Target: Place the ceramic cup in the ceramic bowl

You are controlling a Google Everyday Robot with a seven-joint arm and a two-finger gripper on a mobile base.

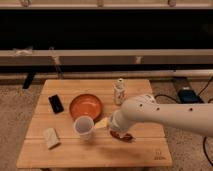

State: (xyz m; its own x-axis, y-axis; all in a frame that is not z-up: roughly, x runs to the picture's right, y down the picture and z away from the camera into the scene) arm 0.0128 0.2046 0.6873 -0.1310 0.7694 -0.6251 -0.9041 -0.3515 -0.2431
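Note:
The white ceramic cup [83, 127] stands upright on the wooden table [145, 150], at the front left of centre. The orange-red ceramic bowl [86, 106] sits just behind it, empty. My white arm [165, 115] reaches in from the right. My gripper [109, 124] is at its end, well above the table, just right of the cup and in front of the bowl. The wrist covers most of the gripper.
A small patterned white bottle [119, 92] stands behind the arm. A black phone-like object [56, 104] lies left of the bowl. A pale block [51, 137] lies at the front left. A dark red-brown item [123, 136] lies under the wrist.

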